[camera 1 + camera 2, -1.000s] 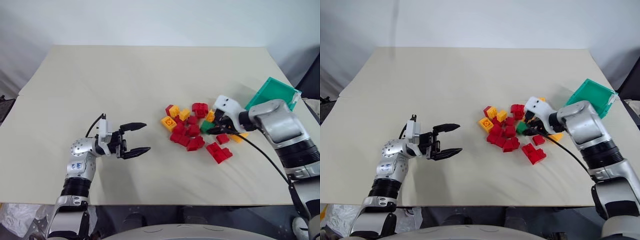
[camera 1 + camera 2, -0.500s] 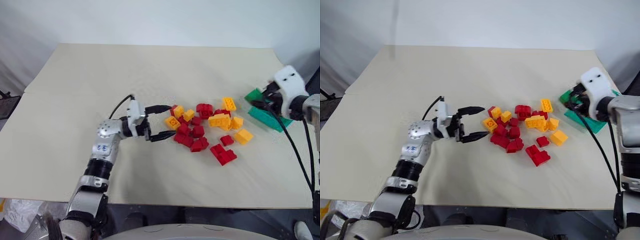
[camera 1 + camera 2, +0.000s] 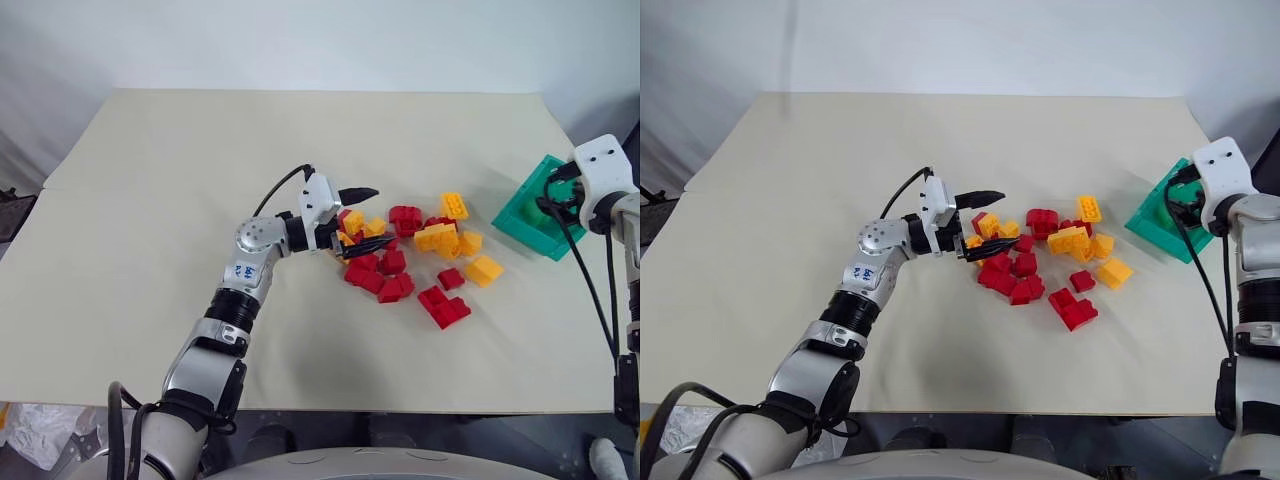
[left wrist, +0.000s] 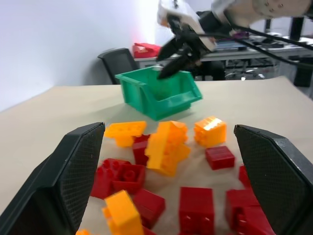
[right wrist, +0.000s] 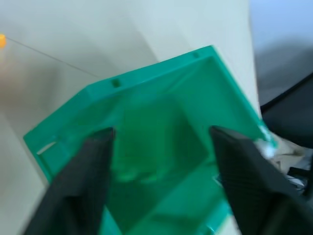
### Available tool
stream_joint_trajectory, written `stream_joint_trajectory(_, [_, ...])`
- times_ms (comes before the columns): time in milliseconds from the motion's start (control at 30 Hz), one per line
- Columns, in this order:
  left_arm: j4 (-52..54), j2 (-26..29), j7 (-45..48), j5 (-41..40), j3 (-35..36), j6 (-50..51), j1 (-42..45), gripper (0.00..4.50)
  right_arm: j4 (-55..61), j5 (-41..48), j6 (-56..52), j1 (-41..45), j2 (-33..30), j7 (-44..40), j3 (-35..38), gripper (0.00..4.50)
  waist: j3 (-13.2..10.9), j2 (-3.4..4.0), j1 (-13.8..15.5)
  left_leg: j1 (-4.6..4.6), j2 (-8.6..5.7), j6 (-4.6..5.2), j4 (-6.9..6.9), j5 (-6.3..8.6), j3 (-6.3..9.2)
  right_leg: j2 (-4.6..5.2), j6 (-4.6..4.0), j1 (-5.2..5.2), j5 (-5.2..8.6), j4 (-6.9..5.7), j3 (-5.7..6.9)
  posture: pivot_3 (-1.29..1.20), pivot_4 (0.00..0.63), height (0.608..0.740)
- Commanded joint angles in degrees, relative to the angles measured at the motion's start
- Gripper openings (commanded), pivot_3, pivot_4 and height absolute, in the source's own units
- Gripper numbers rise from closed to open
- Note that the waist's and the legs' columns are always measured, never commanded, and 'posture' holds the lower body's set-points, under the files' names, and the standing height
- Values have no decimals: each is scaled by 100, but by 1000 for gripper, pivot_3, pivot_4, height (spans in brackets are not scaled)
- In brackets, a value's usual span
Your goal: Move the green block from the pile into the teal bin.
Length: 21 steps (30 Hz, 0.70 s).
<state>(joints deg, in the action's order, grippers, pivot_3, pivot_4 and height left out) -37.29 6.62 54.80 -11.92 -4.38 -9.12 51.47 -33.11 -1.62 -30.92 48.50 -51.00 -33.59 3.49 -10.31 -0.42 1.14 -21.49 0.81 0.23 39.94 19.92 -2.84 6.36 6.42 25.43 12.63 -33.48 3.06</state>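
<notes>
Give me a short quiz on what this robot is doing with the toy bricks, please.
1. Fill in: the left gripper sits at the edge of the heap of red and yellow-orange plastic toy bricks with its fingers ___.
2. The right gripper hangs over: A the heap; B the teal plastic open-topped bin; C the left gripper.
3. True or false: a green brick lies in the heap.
Key: 1 open; 2 B; 3 false.

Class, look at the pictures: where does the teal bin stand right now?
The teal bin stands near the table's right edge, right of the pile of bricks, with the right gripper hovering over it.
</notes>
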Motion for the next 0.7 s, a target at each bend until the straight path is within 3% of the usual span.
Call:
stream_joint_trajectory(33, [199,109,-81,-35,69,321,0,4500,238,22,210,130,-145,-127,94,4482,0,0,2,-1,0,1,0,0,0,0,2,0,-1,2,0,0,150,740])
stream_joint_trajectory(167, [739,424,208,-427,253,954,-340,4500,1071,407,303,-388,-252,-836,210,4482,0,1,3,-1,0,3,0,2,-3,-1,5,0,-3,4,-3,0,150,740])
stream_joint_trajectory(267, [1508,736,429,-948,556,1423,-792,4500,2284,975,197,-1259,-408,-1725,324,4482,0,1,4,-3,6,3,-4,3,0,-5,5,2,-3,8,-2,0,150,740])
stream_joint_trajectory(400, [2190,1442,40,-1002,1041,1889,-1553,4500,3430,1936,217,-2631,-692,-3134,657,4482,-1,2,19,-3,4,4,8,5,-4,-2,14,0,-8,6,-7,0,150,740])
stream_joint_trajectory(567, [2845,2436,578,-1356,1602,2007,-2833,4500,3035,2078,1634,-3684,-717,-3899,1099,4482,-1,2,-4,25,3,12,7,12,-14,0,17,-22,-9,8,-21,0,150,740])
stream_joint_trajectory(700, [2807,2812,698,-1301,2023,1362,-3407,4500,2526,2088,1975,-3760,-614,-3912,1195,4482,-1,1,-7,35,3,36,11,25,-13,4,13,-30,-12,6,-20,0,150,740])
